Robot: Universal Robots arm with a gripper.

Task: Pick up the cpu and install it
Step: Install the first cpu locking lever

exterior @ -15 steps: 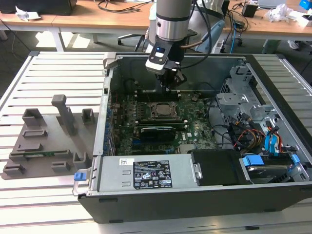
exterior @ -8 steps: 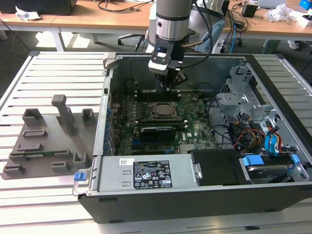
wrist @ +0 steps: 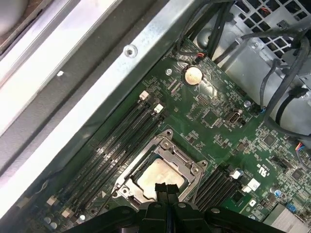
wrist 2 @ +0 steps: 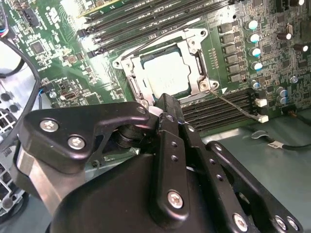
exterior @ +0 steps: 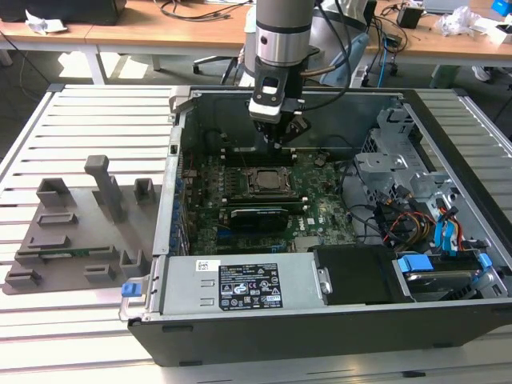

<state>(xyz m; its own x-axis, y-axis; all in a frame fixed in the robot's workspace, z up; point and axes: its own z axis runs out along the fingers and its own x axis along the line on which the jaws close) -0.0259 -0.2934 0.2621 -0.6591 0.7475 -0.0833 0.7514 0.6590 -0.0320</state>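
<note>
The arm's black metal gripper (exterior: 276, 138) hangs inside the open black computer case (exterior: 240, 336), above the green motherboard (wrist 2: 63, 73). In both wrist views its fingers (wrist: 165, 190) are pressed together with nothing between them. The cpu (wrist 2: 165, 74), a small flat square chip with a silvery-grey metal top, lies in the metal-framed socket (wrist: 163, 145) directly beyond the fingertips, so it looks already placed; whether it sits fully flat cannot be told. The thin wire retention lever (wrist 2: 233, 104) beside the socket stands unlatched.

The likely risk is that the shut fingertips, so close over the chip, come down off-centre and press one corner, tilting it on the socket contacts. A sideways drift could also catch the lever or the black memory slots (wrist: 121, 131) flanking the fingers.
</note>
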